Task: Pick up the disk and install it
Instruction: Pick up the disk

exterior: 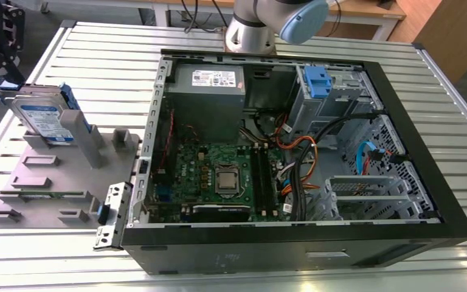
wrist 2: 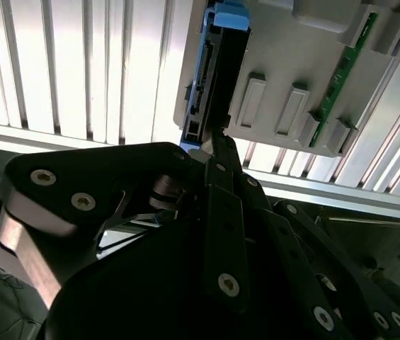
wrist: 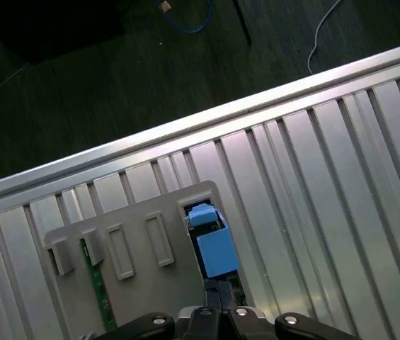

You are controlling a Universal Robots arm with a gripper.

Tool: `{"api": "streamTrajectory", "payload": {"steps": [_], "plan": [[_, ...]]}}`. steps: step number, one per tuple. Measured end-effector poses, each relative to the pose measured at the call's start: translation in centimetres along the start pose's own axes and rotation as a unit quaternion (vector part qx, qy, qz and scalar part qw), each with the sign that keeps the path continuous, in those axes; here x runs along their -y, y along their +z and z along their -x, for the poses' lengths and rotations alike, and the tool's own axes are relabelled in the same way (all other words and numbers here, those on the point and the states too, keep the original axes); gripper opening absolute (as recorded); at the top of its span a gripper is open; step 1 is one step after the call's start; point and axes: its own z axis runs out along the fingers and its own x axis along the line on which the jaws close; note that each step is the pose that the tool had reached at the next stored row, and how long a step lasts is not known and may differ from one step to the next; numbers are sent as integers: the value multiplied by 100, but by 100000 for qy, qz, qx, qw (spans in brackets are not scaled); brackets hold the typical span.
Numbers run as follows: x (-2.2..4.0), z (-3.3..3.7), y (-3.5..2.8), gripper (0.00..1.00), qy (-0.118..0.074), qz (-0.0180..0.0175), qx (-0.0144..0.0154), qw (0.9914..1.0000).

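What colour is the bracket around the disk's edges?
Blue. The bracket around the disk shows best in the first wrist view.

One disk [exterior: 45, 118], one grey fixture [exterior: 63, 177], one computer case [exterior: 258, 258] (lid off), one power supply [exterior: 209, 85].

A ribbed metal table [exterior: 461, 121] takes up most of the room, bright light glaring off its slats. Behind it stands a wooden desk [exterior: 379, 12]. The floor [wrist: 79, 85] below is dark, with loose cables [wrist: 187, 30] trailing across it.
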Motion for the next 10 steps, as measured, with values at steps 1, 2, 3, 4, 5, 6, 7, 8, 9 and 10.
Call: {"api": "streamTrajectory", "payload": {"steps": [1, 2, 3, 4, 5, 6, 7, 8, 9, 10], "plan": [[0, 0, 0, 11, -29, 0, -3, 100000], [0, 0, 0, 11, -36, -1, -3, 100000], [0, 0, 0, 11, -40, 0, -4, 100000], [0, 0, 1, 11, -42, -3, -3, 100000], [0, 0, 0, 11, -46, -1, -4, 100000], [0, 0, 0, 11, -48, -3, -3, 100000], [0, 0, 0, 11, -73, 1, -5, 100000], [0, 0, 1, 11, -165, 2, -8, 100000], [0, 1, 2, 11, -398, 7, -16, 99999], [0, 1, 3, 11, -733, 14, -31, 99997]]}}
